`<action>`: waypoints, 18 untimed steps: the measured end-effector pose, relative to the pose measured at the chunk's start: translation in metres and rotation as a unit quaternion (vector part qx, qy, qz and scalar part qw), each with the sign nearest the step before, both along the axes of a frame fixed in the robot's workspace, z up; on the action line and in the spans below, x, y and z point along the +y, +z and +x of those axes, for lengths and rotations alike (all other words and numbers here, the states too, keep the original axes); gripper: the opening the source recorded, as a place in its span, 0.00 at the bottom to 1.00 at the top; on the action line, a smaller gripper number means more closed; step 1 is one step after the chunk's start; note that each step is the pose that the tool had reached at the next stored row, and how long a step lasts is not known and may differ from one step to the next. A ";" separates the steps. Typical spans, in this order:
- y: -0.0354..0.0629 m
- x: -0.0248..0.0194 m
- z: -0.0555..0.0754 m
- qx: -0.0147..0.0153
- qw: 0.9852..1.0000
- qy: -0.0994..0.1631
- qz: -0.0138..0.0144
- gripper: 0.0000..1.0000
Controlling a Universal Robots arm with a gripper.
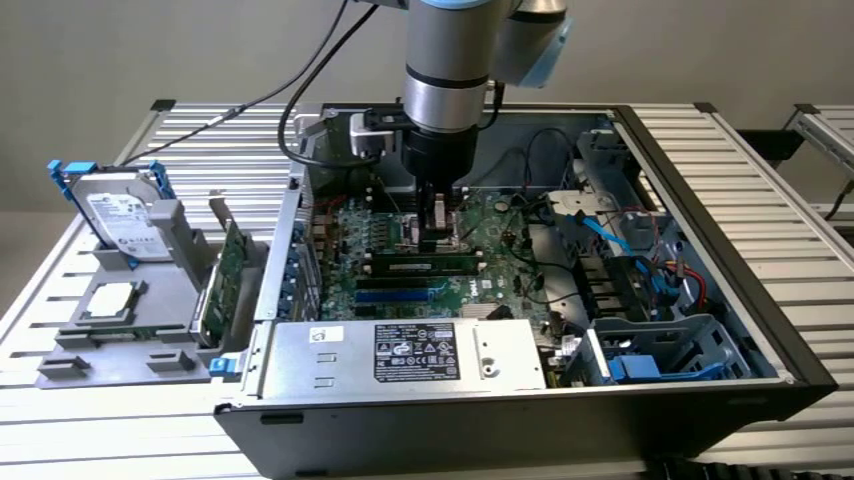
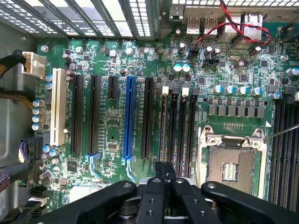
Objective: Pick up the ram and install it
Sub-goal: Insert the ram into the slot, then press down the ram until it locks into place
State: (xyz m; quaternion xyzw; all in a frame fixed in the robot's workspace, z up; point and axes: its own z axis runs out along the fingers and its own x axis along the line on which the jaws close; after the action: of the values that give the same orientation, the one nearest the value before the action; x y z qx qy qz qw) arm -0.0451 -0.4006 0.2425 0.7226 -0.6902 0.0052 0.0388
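The ram [image 1: 427, 265], a long narrow green stick with black chips, stands on edge in a slot of the motherboard [image 1: 501, 225] inside the open computer case. My gripper [image 1: 435, 240] reaches straight down into the case, its tips right above and just behind the ram's middle. I cannot tell whether they touch it. In the wrist view the gripper [image 2: 165, 169] is shut, its black fingers [image 2: 159, 186] pressed together with nothing visible between them, over the near end of a group of black memory slots [image 2: 177, 126].
A silver hard drive with blue rails [image 1: 120, 215] and a wider green expansion card [image 1: 230, 275] stand on a grey holder at the exterior view's left. The power supply [image 1: 400, 355] closes the case front. Cables [image 1: 627, 230] hang at the right. The CPU socket [image 2: 231, 163] sits beside the slots.
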 end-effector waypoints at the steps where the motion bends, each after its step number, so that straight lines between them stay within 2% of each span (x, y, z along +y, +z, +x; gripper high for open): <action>1: 0.0000 0.0000 0.000 0.000 1.000 0.000 0.000 0.11; 13: -0.0009 0.0000 0.001 0.000 1.000 0.000 -0.001 0.11; 18: -0.0071 0.0001 0.001 0.000 1.000 0.000 -0.002 0.11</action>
State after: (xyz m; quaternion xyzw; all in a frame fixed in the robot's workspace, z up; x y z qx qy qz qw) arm -0.0439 -0.4005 0.2354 0.7226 -0.6901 0.0064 0.0400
